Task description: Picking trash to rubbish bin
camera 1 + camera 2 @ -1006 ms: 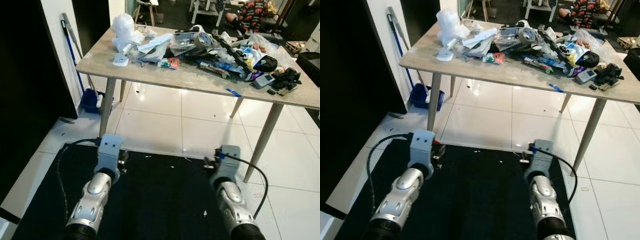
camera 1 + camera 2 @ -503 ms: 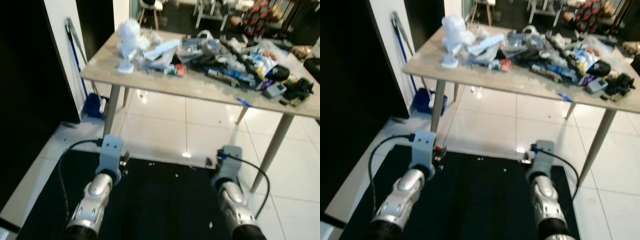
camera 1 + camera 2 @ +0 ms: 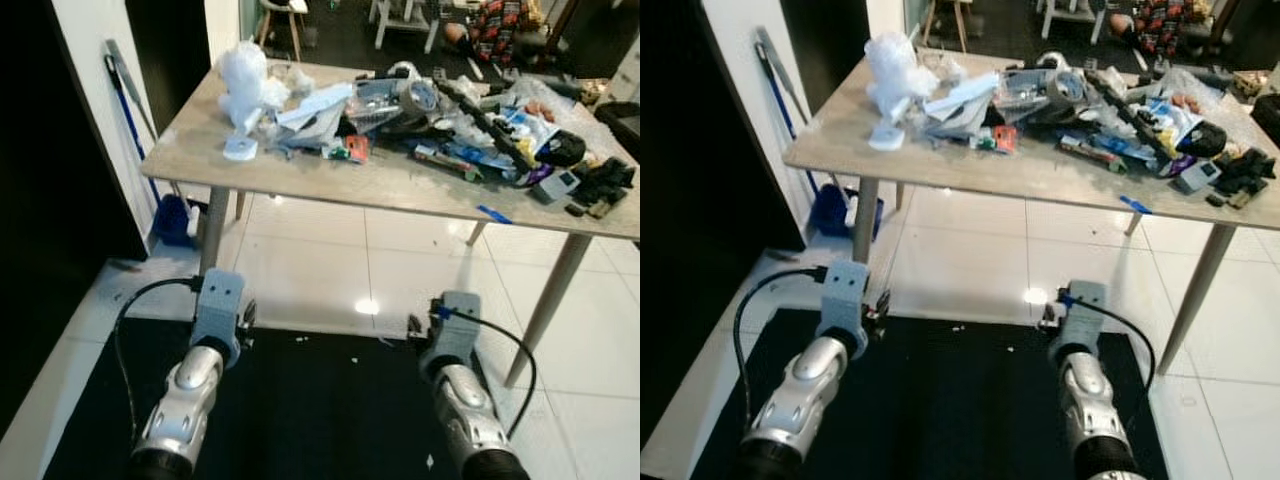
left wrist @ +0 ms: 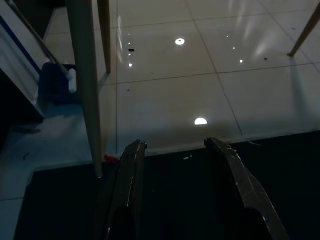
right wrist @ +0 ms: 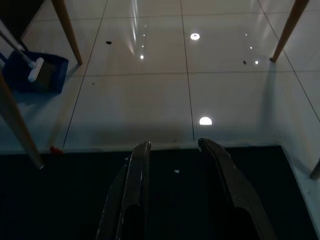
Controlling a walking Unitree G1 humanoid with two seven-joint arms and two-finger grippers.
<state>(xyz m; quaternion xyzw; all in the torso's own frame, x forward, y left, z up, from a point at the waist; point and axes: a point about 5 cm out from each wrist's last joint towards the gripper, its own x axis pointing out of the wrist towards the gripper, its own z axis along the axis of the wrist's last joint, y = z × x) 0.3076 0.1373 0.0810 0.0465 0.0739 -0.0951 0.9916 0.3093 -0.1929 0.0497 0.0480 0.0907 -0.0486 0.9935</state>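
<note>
Trash lies heaped on a wooden table (image 3: 190,152) ahead of me: a crumpled white plastic bag (image 3: 246,72) at its left end, then wrappers, a tape roll (image 3: 415,95) and dark items (image 3: 600,180) toward the right. Both silver arms reach forward low over a black mat (image 3: 310,400). My left gripper (image 4: 175,144) and right gripper (image 5: 175,143) are open and hold nothing. They hang above the mat's far edge, short of the table. Small white scraps (image 3: 300,340) lie on the mat there.
A table leg (image 3: 212,235) stands just ahead of the left arm (image 3: 195,375), another leg (image 3: 550,295) to the right. A blue dustpan (image 3: 178,215) and a mop handle (image 3: 128,105) lean at the white wall on the left. White tiles run under the table.
The whole picture has shifted and sharpened, so the camera moved; the table sits a little lower and nearer in view. Both arms keep the same pose, grippers still open.
</note>
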